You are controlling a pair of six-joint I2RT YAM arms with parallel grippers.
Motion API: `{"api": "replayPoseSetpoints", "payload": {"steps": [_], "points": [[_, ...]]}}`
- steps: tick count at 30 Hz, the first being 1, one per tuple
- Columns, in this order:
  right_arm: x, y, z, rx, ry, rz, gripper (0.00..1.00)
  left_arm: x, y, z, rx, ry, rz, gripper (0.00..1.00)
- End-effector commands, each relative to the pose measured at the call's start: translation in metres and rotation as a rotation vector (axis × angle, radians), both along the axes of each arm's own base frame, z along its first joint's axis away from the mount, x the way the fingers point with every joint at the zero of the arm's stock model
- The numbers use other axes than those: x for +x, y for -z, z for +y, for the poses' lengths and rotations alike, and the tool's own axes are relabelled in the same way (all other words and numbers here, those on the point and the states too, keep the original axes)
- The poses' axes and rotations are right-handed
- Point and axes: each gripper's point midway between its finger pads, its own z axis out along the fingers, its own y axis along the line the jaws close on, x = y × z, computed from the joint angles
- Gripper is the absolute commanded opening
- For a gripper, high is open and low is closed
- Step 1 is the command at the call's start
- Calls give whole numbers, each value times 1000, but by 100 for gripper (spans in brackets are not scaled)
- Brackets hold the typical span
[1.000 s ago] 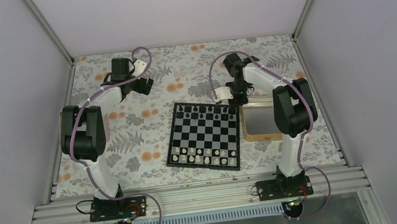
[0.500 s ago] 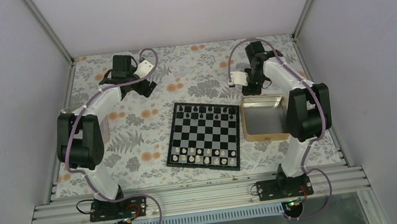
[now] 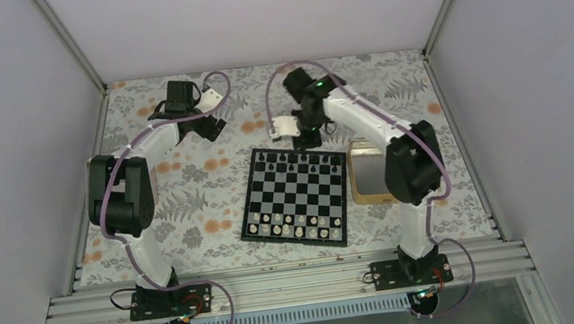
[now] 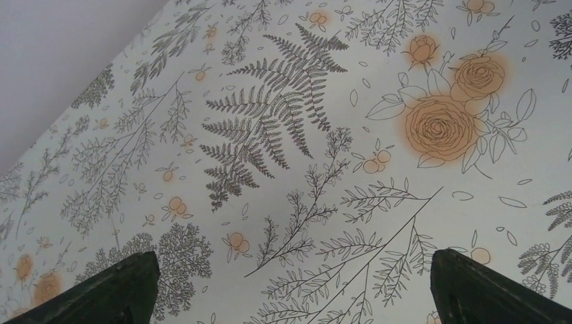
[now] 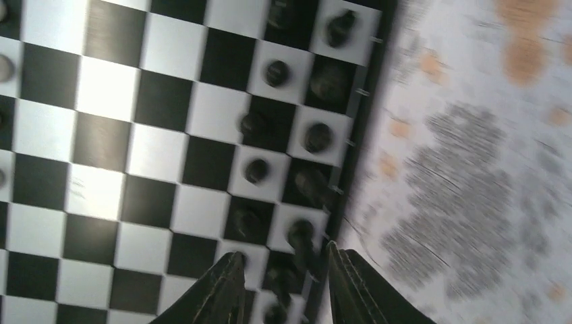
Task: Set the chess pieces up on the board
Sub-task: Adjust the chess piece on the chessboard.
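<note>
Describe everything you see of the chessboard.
The board is square, black-and-white chequered with a thin dark border, lying flat on the floral cloth. Its far rows hold black pieces, its near rows white pieces; the middle is bare. A tray sits beside its right edge; the right claw hovers over its far edge.

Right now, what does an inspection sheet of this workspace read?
Surface: floral cloth, flat.
Job's things: black chess pieces on the board, far rows; white chessmen on near rows.
Clutter: tray right of the board.
Grippers: left gripper fingers wide, empty, above cloth; right gripper fingers slightly apart over the board's far edge, hold unclear.
Cables: purple cables looped along both arms.
Surroundings: plain walls, aluminium frame.
</note>
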Motion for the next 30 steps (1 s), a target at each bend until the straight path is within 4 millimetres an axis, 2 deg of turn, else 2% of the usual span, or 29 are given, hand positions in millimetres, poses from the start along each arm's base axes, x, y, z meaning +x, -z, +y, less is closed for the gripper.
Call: {"api": "replayPoseSetpoints", "payload": {"steps": [1, 6, 17, 22, 30], "points": [[-22, 22, 19, -63, -17, 104, 34, 9, -4, 3, -8, -29, -31, 100], [-30, 31, 43, -73, -77, 128, 31, 12, -3, 9, 6, -54, -50, 100], [-41, 55, 62, -99, -135, 161, 27, 13, -14, 9, -3, -65, -68, 100], [-32, 61, 65, -107, -123, 115, 25, 13, -18, 9, -14, -71, -68, 100], [-25, 78, 59, -161, -101, 95, 25, 10, -21, 8, -26, -61, -69, 100]]}}
